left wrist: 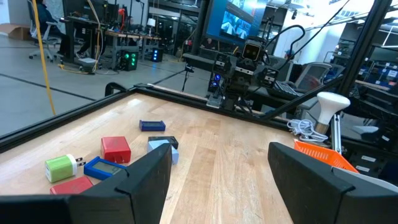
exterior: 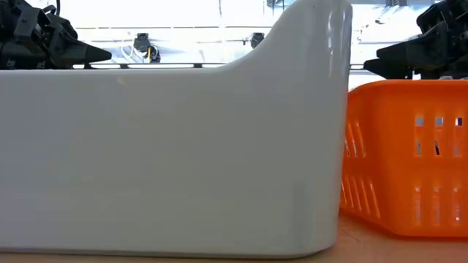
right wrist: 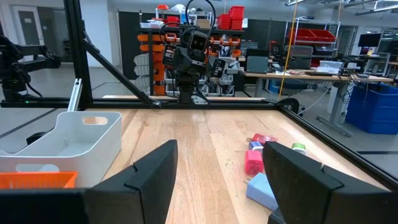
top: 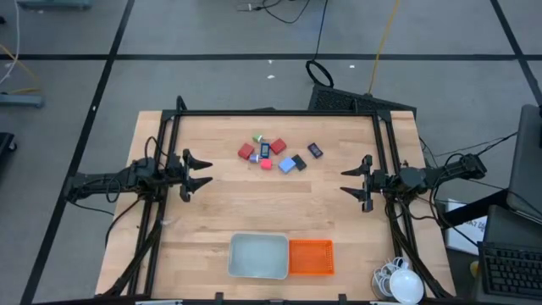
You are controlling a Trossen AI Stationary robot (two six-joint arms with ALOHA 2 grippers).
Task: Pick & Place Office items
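On the wooden table (top: 212, 220), the office items lie in a loose cluster toward the far edge, between the two arms and well apart from both. In the high view a red block (top: 246, 152) sits at the cluster's left end, with a small green block (top: 259, 138) just beyond it, a second red block (top: 278, 146) to the right, and a white-blue piece (top: 265, 150) between the two reds. A pink block (top: 266, 164) lies nearest the table's middle, a blue block (top: 288, 165) and a black flat piece (top: 299, 161) sit just beside it, and another black flat piece (top: 315, 150) lies a little apart at the right end. The left gripper (top: 206, 172) hangs over the table's left side with its fingers spread and nothing between them; its wrist view looks out past both dark fingers to the cluster off to one side. The right gripper (top: 345, 181) hangs over the right side, facing the left one across the table, its fingers likewise parted and empty. At the near edge a grey tray (top: 258, 256) and an orange mesh basket (top: 312, 257) stand touching side by side, the tray on the left; neither shows any piece inside from above. A white lamp-like object (top: 401, 281) with coiled cord rests at the near right corner.
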